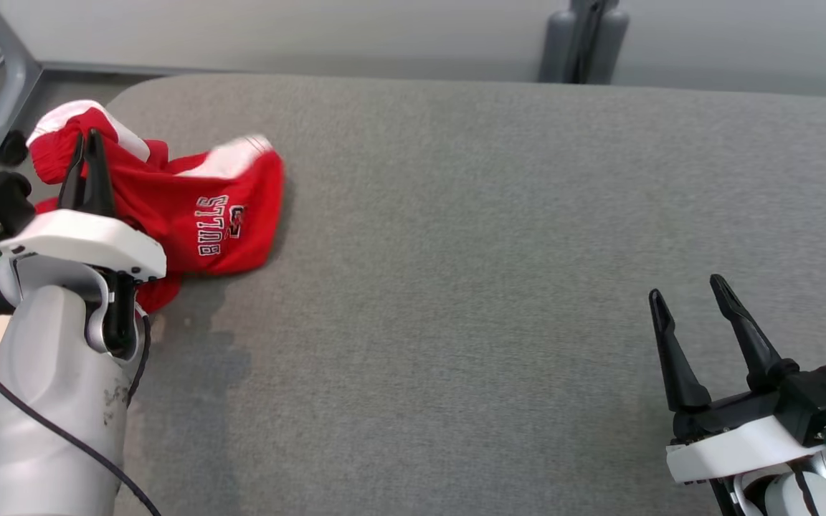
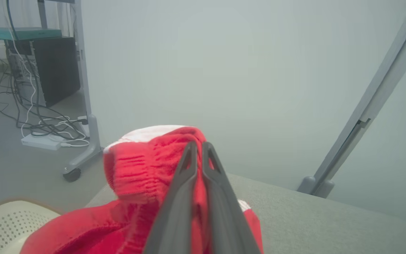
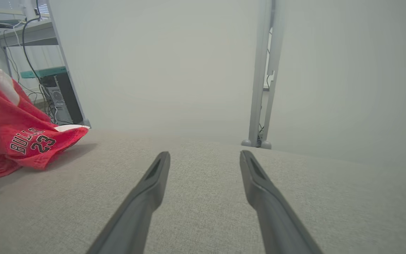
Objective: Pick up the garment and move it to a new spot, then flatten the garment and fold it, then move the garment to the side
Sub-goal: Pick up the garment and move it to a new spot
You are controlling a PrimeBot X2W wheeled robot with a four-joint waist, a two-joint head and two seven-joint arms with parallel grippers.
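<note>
The garment (image 1: 198,208) is a pair of red shorts with white trim and "BULLS" lettering, bunched at the far left of the grey table (image 1: 499,272). My left gripper (image 1: 90,140) is shut on the garment's ribbed waistband, lifting that edge. In the left wrist view the two fingers pinch the red waistband (image 2: 143,165) at the left gripper (image 2: 198,145). My right gripper (image 1: 685,287) stands open at the lower right, far from the garment, nothing between its fingers. The right wrist view shows the right gripper (image 3: 204,156) open over bare cloth, the garment (image 3: 23,137) at its left.
A grey post (image 1: 581,39) stands behind the table's far edge. A grey frame leg with a caster (image 1: 8,143) stands on the floor beyond the table's left corner. A perforated white basket (image 2: 5,225) sits low at the left, with cables and a black box (image 2: 55,68) behind.
</note>
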